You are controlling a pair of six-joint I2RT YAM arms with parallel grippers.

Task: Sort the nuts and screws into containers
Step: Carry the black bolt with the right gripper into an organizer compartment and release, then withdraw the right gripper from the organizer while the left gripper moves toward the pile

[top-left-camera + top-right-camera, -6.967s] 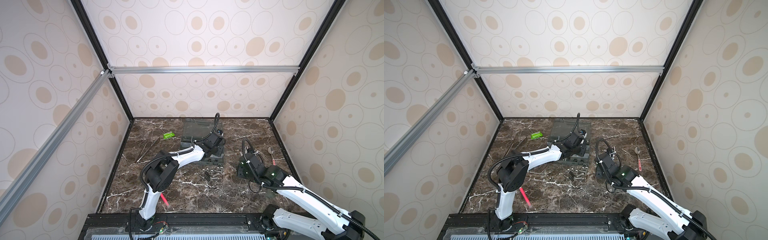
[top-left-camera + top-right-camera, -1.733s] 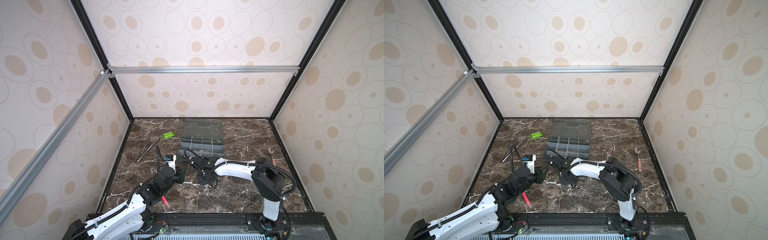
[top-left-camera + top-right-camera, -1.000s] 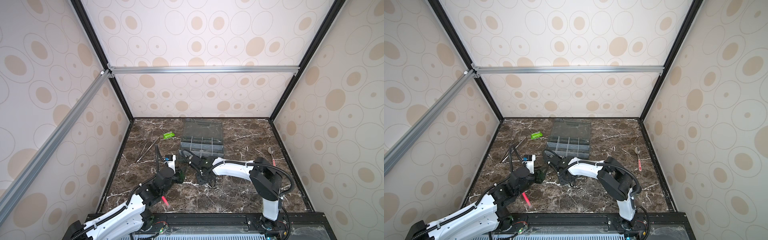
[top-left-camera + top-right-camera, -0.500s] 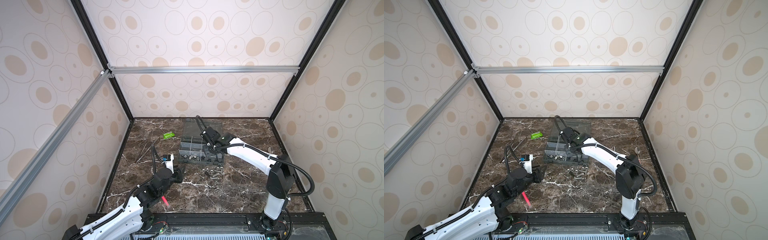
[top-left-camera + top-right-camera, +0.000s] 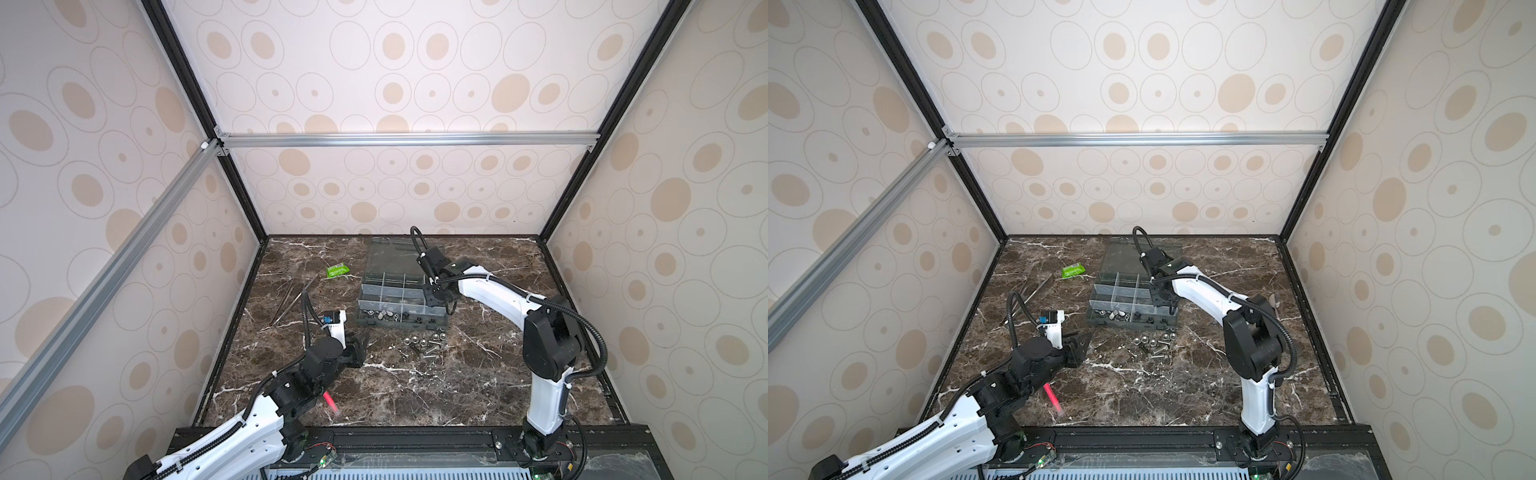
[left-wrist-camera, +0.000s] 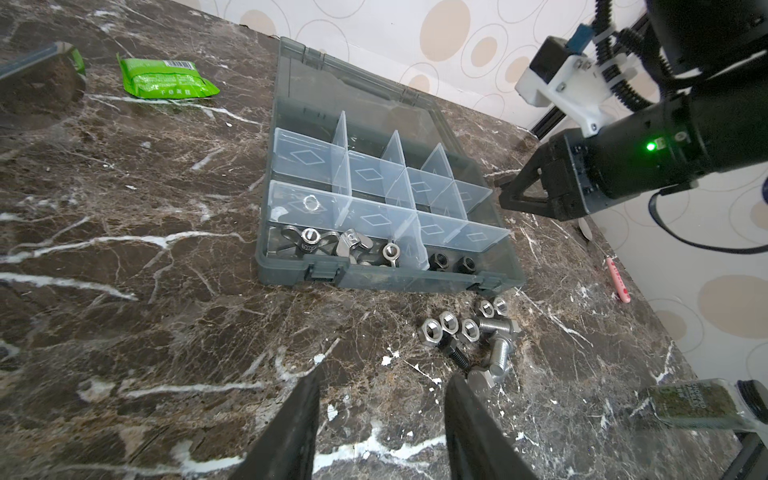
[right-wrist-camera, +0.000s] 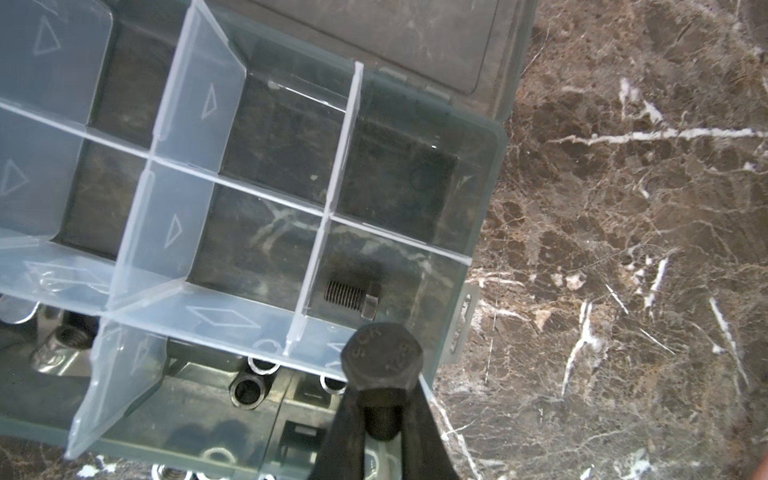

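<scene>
Remote desk, mid-sort: the job stood partly done when I looked in. On the marble table point(image 5: 415, 395) the grey organiser box point(image 5: 399, 326) lay open, its clear lid folded flat behind it. In the front row of compartments point(image 6: 374, 232) silver wing nuts point(image 6: 316, 243) filled the left end and black nuts point(image 6: 451, 262) sat further along. A lone black screw point(image 7: 353, 297) lay in a compartment at the box's right end. The far compartments looked empty to me.

The right gripper point(image 7: 380, 399) hung over that right end, jaws clamped on the shank of a black hex-head screw point(image 7: 382, 357) that was not yet let go. The left gripper point(image 6: 382, 378) hovered well above bare table, partly open and holding nothing, just short of the loose pile point(image 6: 473, 336). That heap of silver nuts and screws, one dark screw among them, lay just in front of the box, and I judged it the bulk of what remained.

Off to the left, well apart from the box, lay a green packet point(image 5: 336, 271) and long tweezers point(image 5: 291, 299). A pink pen point(image 5: 1054, 399) rested beside the left arm. None of them blocked either reach. The upright dividers point(image 7: 332, 166) were the one obstacle I judged worth watching, since the held screw's head sat close over an edge.
</scene>
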